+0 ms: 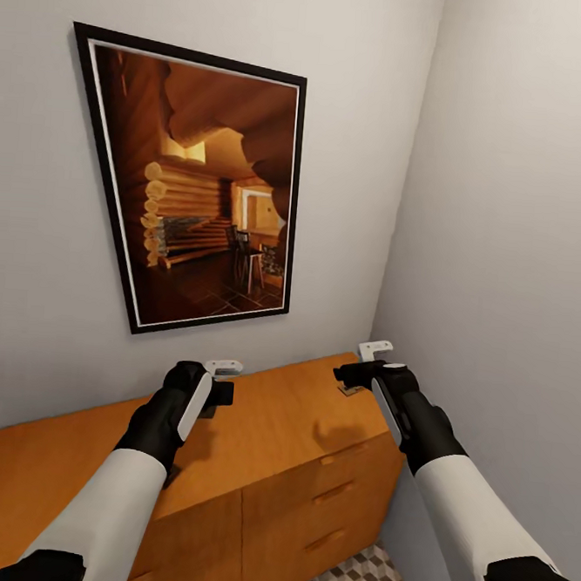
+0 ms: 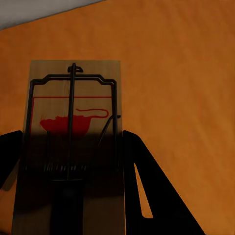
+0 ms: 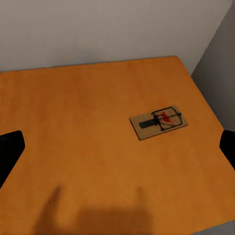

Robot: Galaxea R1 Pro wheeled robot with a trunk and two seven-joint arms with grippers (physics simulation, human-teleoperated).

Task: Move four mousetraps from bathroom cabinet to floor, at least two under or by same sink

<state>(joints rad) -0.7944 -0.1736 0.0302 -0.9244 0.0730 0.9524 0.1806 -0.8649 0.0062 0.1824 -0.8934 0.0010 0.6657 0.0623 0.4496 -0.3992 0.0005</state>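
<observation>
Orange-brown cabinet (image 1: pixel 279 429) fills the corner, both arms over its flat top. Left gripper (image 2: pixel 71 196) has its fingers close against the two long edges of a mousetrap (image 2: pixel 73 122), seemingly clamped on it. Right gripper (image 3: pixel 117 147) hangs wide open, empty, above another trap (image 3: pixel 158 121) lying near the top's edge. Light, stiff little boards; best pinched across the wood, clear of the wire.
</observation>
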